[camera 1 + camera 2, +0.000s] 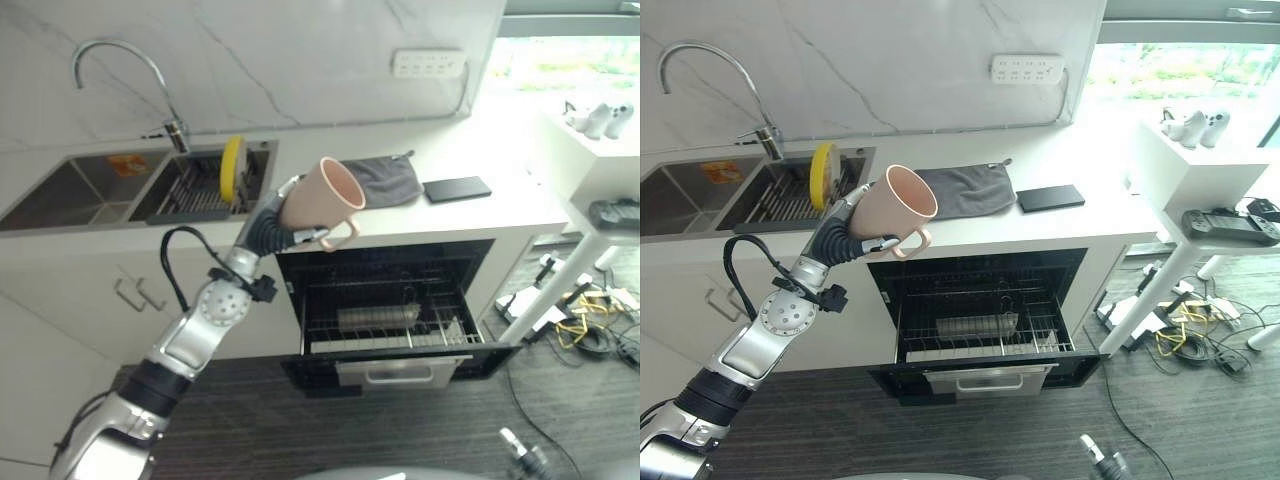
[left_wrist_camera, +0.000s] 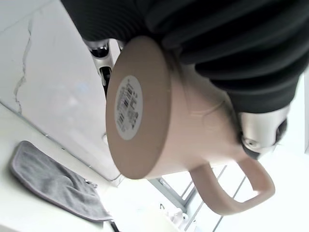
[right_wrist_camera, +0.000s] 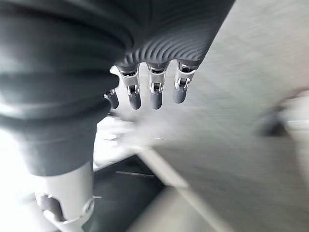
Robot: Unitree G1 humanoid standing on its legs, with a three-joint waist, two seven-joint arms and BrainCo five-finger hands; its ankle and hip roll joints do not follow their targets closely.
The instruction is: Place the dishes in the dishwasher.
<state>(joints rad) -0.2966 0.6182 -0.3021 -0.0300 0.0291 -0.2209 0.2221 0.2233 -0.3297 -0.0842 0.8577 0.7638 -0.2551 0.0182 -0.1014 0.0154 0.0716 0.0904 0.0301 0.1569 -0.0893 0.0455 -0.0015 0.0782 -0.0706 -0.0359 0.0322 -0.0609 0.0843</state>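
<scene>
— So, which step is this?
— Carrying, I'd judge: the dishwasher [image 1: 395, 320] stands open with its rack out, and the left hand [image 1: 270, 232], fingers wrapped around one pink mug [image 1: 322, 199], must next lower it in.
— Other dishes?
— One yellow plate [image 1: 232, 167] in the sink. The right hand [image 3: 152, 92] is moving fast, fingers open.
</scene>
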